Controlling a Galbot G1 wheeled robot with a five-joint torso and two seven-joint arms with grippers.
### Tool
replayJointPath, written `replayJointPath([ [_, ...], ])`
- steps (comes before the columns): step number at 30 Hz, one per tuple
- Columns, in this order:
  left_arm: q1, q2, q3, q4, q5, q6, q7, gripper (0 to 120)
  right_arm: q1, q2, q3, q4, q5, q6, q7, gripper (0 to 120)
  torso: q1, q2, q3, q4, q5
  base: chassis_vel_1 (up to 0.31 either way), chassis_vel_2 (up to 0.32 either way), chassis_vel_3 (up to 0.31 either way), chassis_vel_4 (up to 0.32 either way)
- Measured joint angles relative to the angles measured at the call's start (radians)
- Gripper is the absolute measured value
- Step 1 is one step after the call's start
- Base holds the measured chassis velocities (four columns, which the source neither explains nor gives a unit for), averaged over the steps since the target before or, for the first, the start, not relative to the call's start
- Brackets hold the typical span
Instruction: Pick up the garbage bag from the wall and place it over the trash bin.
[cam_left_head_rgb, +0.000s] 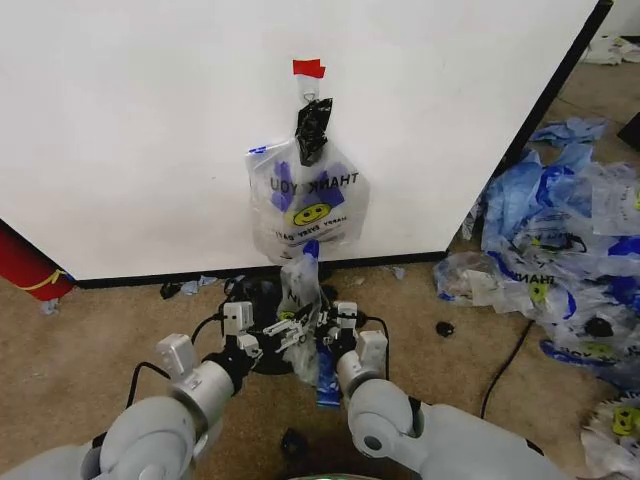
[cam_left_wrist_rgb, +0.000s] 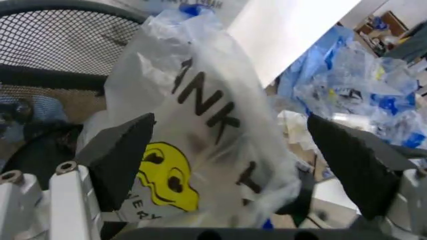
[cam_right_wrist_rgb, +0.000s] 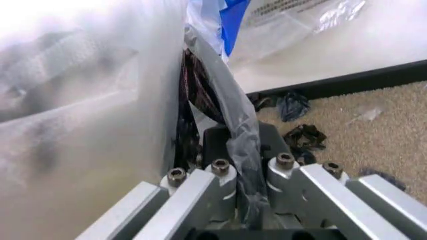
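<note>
Pinching a twisted fold of the garbage bag (cam_right_wrist_rgb: 240, 145) in the right gripper (cam_right_wrist_rgb: 243, 175), jaws closed on the plastic. Spreading the left gripper (cam_left_wrist_rgb: 233, 165) wide on either side of the same bag's smiley print, gripping nothing. In the head view, holding that bag upright between both grippers, directly above the trash bin (cam_left_head_rgb: 262, 300), at 6 o'clock from the second THANK YOU bag (cam_left_head_rgb: 308, 200) hanging on the wall (cam_left_head_rgb: 120, 120).

Judging the pick-up as done and the bag as brought to the bin; opening it and pulling it down over the rim as not yet done.

Counting: two grippers, one bin, one bag in hand, one hanging, one small black bag (cam_left_head_rgb: 314, 125), one red tape piece (cam_left_head_rgb: 309, 68); at 3 o'clock, a heap of bags (cam_left_head_rgb: 565, 240) too tangled for counting.
</note>
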Motion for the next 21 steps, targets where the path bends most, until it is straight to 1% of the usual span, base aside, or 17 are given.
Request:
replayJointPath([
  [11,-0.011,-0.017,0.020,0.016,0.003,-0.004,-0.005,91,-0.001,-0.005,-0.005,0.006,-0.001,0.000,-0.002,0,0.000,0.000,0.000,0.0000,0.0000,0.000,0.000,0.000,0.000],
  [15,-0.031,-0.024,0.040,0.019,0.002,-0.002,-0.009,91,-0.007,-0.003,-0.005,0.006,-0.004,0.000,-0.004,0,0.000,0.000,0.000,0.0000,0.0001,0.000,0.000,0.000,0.000],
  [16,-0.039,-0.027,0.047,0.022,0.002,-0.001,-0.012,90,-0.008,-0.003,-0.006,0.006,-0.006,0.000,-0.004,0,0.000,0.000,0.000,0.0000,0.0001,0.000,0.000,0.000,0.000],
  [17,-0.048,-0.030,0.056,0.026,0.002,-0.001,-0.016,85,-0.009,-0.003,-0.006,0.006,-0.007,0.000,-0.004,0,0.000,0.000,0.000,0.0000,0.0000,0.000,0.000,0.000,0.000],
  [19,-0.053,-0.032,0.062,0.028,0.002,-0.001,-0.018,83,-0.010,-0.003,-0.006,0.006,-0.008,0.000,-0.005,0,0.000,0.000,0.000,0.0000,0.0000,0.000,0.000,0.000,0.000],
  [21,-0.070,-0.040,0.083,0.038,0.000,-0.001,-0.025,73,-0.011,-0.004,-0.006,0.006,-0.010,0.001,-0.005,0,0.000,0.000,0.000,-0.0001,0.0001,0.000,0.000,0.000,0.000],
])
